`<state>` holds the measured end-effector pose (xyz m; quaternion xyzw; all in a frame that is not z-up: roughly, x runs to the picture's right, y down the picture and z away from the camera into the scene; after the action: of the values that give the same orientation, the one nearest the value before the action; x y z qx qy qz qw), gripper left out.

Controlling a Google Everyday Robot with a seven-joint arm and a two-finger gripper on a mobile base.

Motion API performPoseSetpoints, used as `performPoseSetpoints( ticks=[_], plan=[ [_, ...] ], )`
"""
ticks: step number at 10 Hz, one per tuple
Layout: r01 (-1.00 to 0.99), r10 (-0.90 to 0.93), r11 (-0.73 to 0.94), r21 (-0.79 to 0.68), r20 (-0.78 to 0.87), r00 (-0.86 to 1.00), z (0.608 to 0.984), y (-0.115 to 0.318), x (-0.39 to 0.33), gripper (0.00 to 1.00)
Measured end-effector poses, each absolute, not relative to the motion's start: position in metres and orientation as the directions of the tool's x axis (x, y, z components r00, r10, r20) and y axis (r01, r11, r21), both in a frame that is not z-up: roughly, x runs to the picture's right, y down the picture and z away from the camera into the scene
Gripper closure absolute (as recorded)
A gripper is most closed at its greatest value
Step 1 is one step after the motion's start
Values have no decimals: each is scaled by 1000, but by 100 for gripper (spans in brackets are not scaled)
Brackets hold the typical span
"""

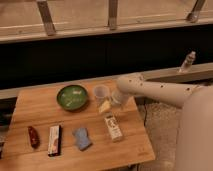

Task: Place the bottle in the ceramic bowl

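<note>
1. Bottle (114, 127): small, white, printed label. It lies on its side on the wooden table (30, 110), right of centre and toward the near edge. Nothing touches it.
2. Gripper (110, 104): hangs low over the table just behind the bottle, a little toward the bowl side and apart from the bottle. Jaws spread wide, nothing pinched between them.
3. Arm (160, 91): white, reaches in from the right and bends down at its end to the gripper.
4. Plastic cup (101, 92): translucent, upright, just beside the gripper on its left and rear.
5. Ceramic bowl (72, 96): green, round, shallow, with pale marks inside. It sits left of the cup, close to it, and well apart from the bottle. No bottle in it.
6. Blue cloth (81, 138): left of the bottle, near the front edge.
7. Mostly white packet (54, 140): flat, long, left of the cloth.
8. Reddish-brown object (33, 136): small, farthest left; cannot tell what it is.
9. Clear bottle (187, 61): upright on the ledge (165, 72) behind the table, far right.
</note>
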<state>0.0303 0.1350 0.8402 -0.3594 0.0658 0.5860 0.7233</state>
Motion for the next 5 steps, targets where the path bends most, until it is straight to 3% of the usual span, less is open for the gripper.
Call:
performPoseSetpoints(
  ticks=[5],
  plan=[
    [-879,778,3,-477,-551,302,845,168,22,20]
  ],
)
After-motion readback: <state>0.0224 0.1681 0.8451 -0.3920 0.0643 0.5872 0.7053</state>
